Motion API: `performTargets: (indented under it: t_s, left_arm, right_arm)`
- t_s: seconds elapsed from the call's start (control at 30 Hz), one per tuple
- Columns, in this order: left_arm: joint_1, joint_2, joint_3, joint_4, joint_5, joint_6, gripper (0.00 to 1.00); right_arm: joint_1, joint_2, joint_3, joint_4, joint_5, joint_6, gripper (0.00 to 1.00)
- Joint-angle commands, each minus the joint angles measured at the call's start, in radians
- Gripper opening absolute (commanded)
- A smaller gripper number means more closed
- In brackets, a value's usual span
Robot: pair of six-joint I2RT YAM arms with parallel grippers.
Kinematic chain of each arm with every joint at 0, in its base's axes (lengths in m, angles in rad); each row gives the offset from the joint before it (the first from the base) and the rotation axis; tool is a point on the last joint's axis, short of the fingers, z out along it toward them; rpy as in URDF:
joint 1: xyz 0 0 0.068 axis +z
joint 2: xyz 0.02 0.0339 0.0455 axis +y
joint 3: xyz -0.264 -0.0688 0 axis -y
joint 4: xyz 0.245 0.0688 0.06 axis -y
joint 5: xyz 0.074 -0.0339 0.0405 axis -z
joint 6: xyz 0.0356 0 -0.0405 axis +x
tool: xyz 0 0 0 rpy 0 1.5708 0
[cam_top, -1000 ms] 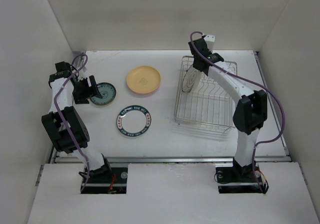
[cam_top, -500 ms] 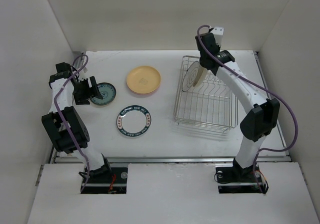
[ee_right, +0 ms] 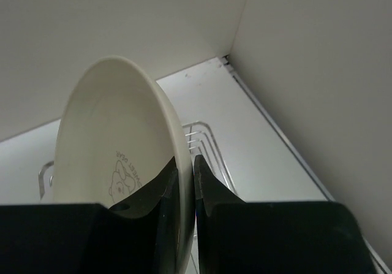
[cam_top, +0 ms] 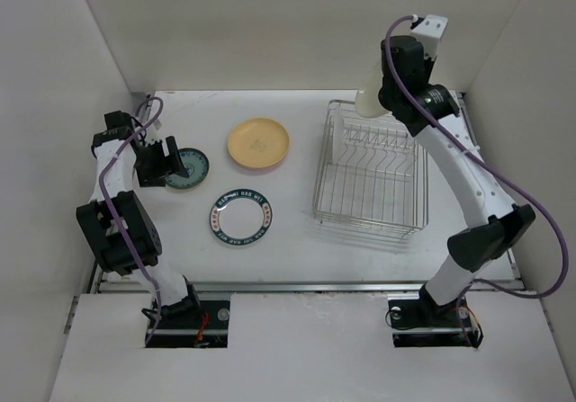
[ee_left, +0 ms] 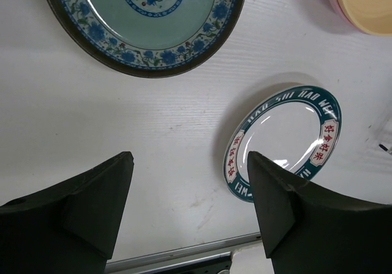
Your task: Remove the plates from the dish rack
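Blocking low passes across the table's (cam_top: 297, 249) left half: teal plate (cam_top: 189, 166), yellow plate (cam_top: 258, 142), lettered-rim plate (cam_top: 240, 216), all lying flat. Hovering wide-jawed beside the teal plate: left gripper (cam_top: 157, 161). Walling off the right half: dish rack (cam_top: 371, 177). Running bare between lettered-rim plate and rack: a passable strip. Hanging over the rack's far edge: cream plate (cam_top: 369, 101) pinched by right gripper (ee_right: 185, 163).

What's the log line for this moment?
right fingers: shut on cream plate, above rack | left fingers: open, empty, near teal plate | also on table: yellow plate, lettered plate

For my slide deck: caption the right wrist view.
Right tool holds a cream plate by its rim above the dish rack.
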State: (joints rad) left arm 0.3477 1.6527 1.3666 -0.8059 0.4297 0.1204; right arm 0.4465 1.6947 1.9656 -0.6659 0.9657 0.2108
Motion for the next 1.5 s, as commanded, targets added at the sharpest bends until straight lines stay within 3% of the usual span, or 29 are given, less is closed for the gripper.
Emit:
performTargets:
  t_s: [0.0, 0.1, 0.23, 0.27, 0.5, 0.63, 0.8, 1.0, 1.4, 1.47]
  left_arm:
    - [-0.021, -0.048, 0.0, -0.03, 0.023, 0.013, 0.72]
    - [-0.033, -0.057, 0.0, -0.03, 0.023, 0.013, 0.72]
    - [-0.042, -0.057, 0.0, -0.039, 0.023, 0.013, 0.72]
    - [-0.042, -0.057, 0.009, -0.039, 0.023, 0.013, 0.72]
    - [-0.042, -0.076, 0.019, -0.059, 0.034, 0.022, 0.72]
    - [-0.042, -0.087, 0.019, -0.069, 0.034, 0.032, 0.72]
    - [-0.042, -0.087, 0.008, -0.079, 0.034, 0.041, 0.72]
    - [-0.042, -0.087, -0.001, -0.079, 0.034, 0.041, 0.72]
    - [-0.042, -0.067, -0.011, -0.079, 0.034, 0.05, 0.72]
    - [-0.042, -0.067, -0.011, -0.079, 0.034, 0.05, 0.72]
  right_arm:
    - [0.009, -0.064, 0.062, 0.101, 0.136, -0.097, 0.0]
    - [0.041, -0.096, 0.053, 0.129, 0.091, -0.097, 0.0]
    - [0.109, -0.156, -0.071, 0.285, -0.186, -0.097, 0.0]
    - [0.118, -0.167, -0.092, 0.317, -0.329, -0.097, 0.0]
    - [0.147, 0.026, -0.065, 0.451, -0.695, 0.048, 0.0]
    - [0.147, 0.206, 0.071, 0.486, -0.789, 0.14, 0.0]
    - [0.147, 0.39, 0.094, 0.641, -0.866, 0.258, 0.0]
    - [0.147, 0.587, 0.193, 0.654, -0.917, 0.344, 0.0]
    - [0.147, 0.738, 0.227, 0.594, -0.918, 0.426, 0.0]
    - [0.147, 0.752, 0.239, 0.568, -0.909, 0.426, 0.07]
